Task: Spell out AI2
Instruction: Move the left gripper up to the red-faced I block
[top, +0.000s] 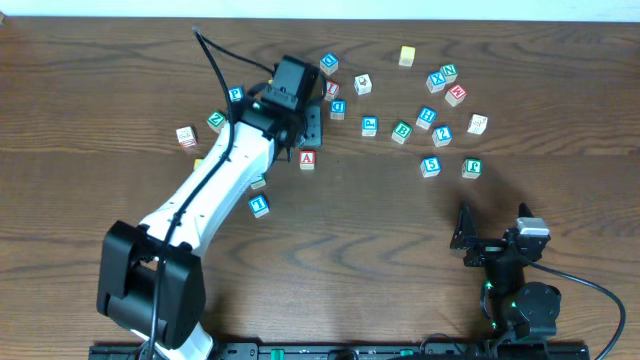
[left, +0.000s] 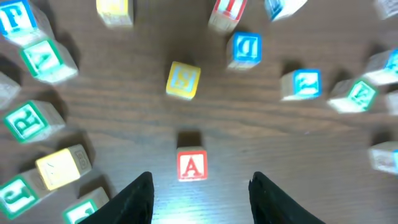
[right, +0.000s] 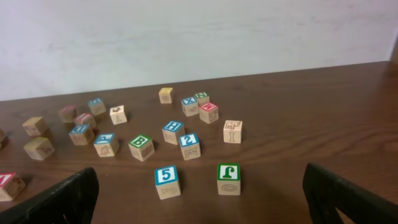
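Mostly cropped, left gripper (left: 201, 186) partly open before the A block (left: 192, 165); right gripper (right: 199, 180) agape.

White-shelled left arm (top: 215, 185), black cable (top: 212, 60) — matte black left end effector (left: 200, 183).

left arm (top: 215, 185) hides most of a yellow block (top: 198, 162); red i block (left: 225, 12) cropped, blurred.
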